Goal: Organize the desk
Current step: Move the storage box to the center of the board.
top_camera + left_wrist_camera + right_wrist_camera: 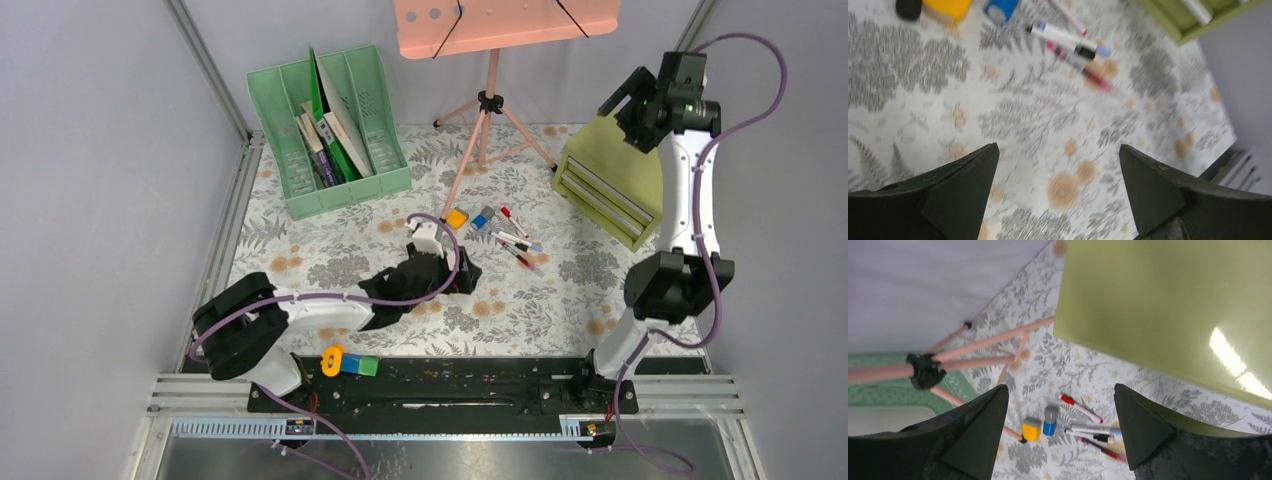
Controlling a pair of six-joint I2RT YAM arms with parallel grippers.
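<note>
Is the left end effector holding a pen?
No, the left end effector is open and empty, and the pens lie on the desk ahead of it.

Bright, even light; desk (1023,115) motion-blurred, left wrist; glare streak on drawer box (1168,310).

Pink stand (500,25): top cut off by the upper edge. Drawer box (600,165): right side hidden behind the right arm (688,190). Pens (1060,36) and tabletop (1038,125): blurred in the left wrist view.
</note>
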